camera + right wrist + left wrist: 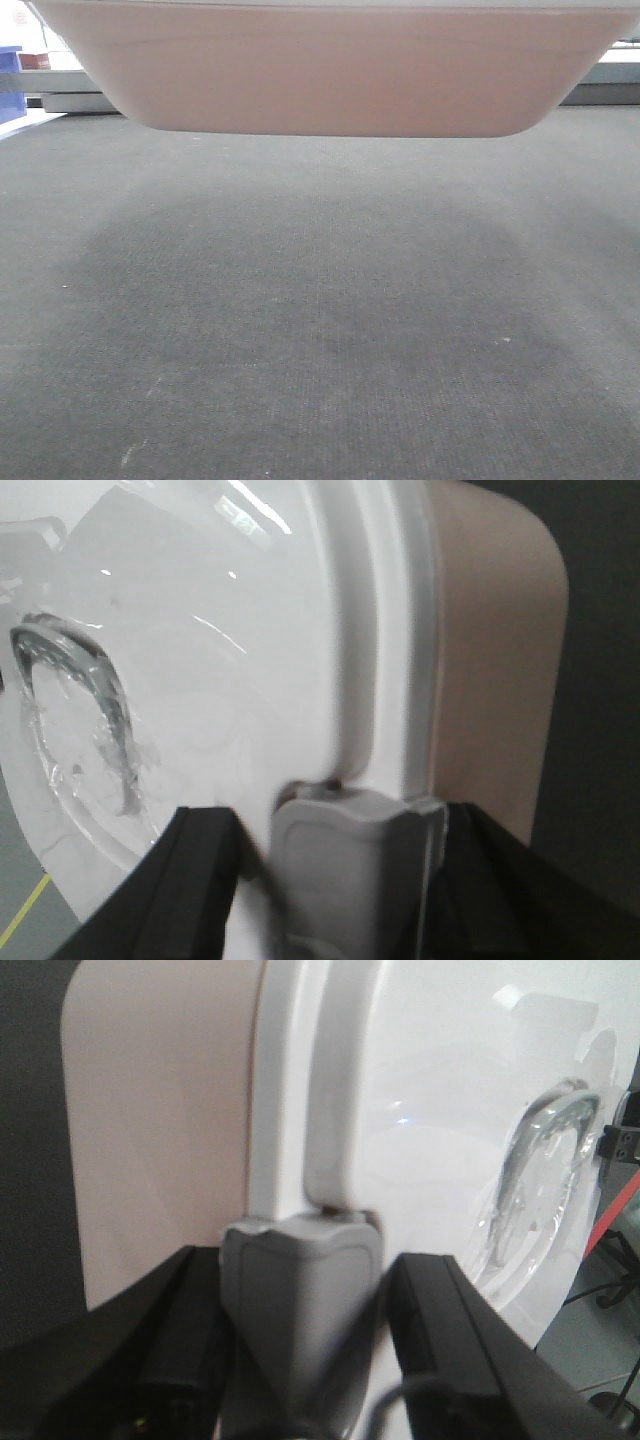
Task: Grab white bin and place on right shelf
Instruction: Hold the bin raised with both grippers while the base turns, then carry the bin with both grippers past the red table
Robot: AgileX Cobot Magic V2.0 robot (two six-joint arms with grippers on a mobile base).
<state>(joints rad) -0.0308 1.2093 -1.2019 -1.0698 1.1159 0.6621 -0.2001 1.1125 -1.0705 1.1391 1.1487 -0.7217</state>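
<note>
pinkish-white plastic is filling the top of the front view: the white bin [340, 70] is hanging clear of a dark grey woven surface [320, 330], with its rounded underside showing and a soft shadow lying below it. whether that surface is a worktop or a floor is not showing.

a blue bin [9, 85] is sitting at the far left edge, well apart from the white bin.

the left wrist view is showing the left gripper [300, 1260] at the bin's edge. the bin's grey latch [300, 1300] is sitting below the raised rim of the glossy white lid [430, 1080]. the jaws are clamping the latch, with one on either side.

the right wrist view is mirroring this. the right gripper [350, 840] is holding the grey latch under the opposite lid rim, jaws likewise closing on the bin. the translucent pink side wall [490, 660] is dropping away beside it.

a curved ridge [545, 1155] with crinkled clear film is showing on the lid, between the two grippers.
</note>
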